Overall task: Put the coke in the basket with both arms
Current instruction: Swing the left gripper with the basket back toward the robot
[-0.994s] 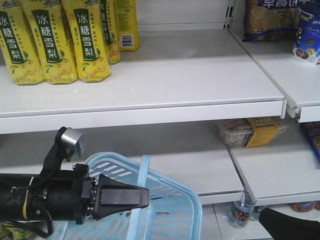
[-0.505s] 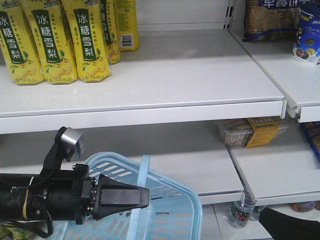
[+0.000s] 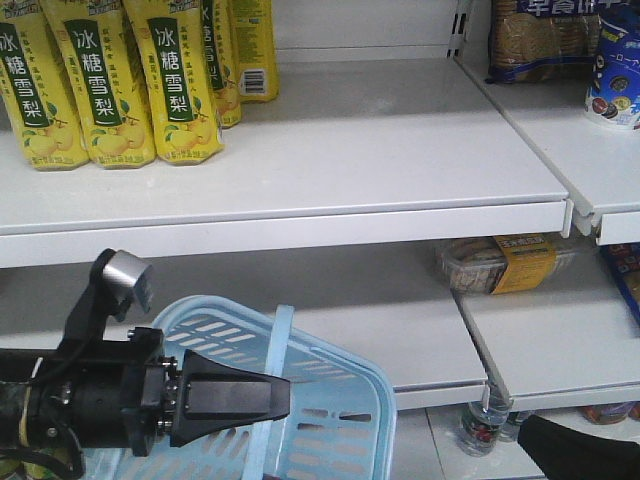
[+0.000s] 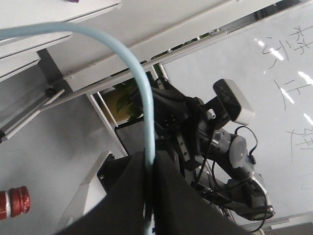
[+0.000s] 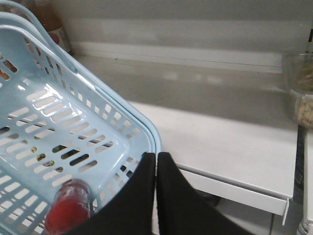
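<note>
Moving leftward with the basket (image 3: 345, 430), left gripper (image 3: 282, 397) clamped on its handle (image 4: 142, 88); coke (image 5: 68, 208) inside basket, right gripper (image 5: 156, 159) pressed together, empty; probably finished.

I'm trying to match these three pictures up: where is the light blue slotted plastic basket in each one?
Front view: the light blue slotted plastic basket sits bottom centre, behind the black left gripper.
Left wrist view: only its blue hoop handle, arching from upper left to bottom centre.
Right wrist view: it fills the left half.
Shared landmark: the white shelf beside it.
</note>
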{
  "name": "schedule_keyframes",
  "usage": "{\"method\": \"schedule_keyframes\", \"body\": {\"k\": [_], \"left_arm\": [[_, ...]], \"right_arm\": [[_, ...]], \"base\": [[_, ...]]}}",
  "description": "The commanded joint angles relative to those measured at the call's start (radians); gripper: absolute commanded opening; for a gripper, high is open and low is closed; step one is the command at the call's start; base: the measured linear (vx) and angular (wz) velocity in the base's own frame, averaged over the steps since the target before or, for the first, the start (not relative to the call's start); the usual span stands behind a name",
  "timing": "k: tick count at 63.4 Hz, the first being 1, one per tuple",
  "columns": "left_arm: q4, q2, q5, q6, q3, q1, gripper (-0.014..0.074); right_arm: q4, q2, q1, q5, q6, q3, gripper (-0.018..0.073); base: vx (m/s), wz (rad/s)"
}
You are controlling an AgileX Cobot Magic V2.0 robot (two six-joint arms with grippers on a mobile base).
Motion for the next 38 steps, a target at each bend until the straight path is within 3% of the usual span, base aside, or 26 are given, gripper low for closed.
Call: {"method": "schedule_keyframes", "body": {"k": [1, 38], "left_arm": [[-0.090, -0.101, -0.241, -0.010, -0.025, -0.002, -0.0008], [-0.268, -0.317, -0.241, -0.010, 0.242, -0.001, -0.0008]], "right_arm": [[0.010, 0.006, -0.006, -0.047, -0.004, -0.025, -0.0001], [0.010, 0.006, -0.006, -0.047, -0.004, -0.025, -0.0001]], "base": [[0.00, 0.00], [0.00, 0.00]]}}
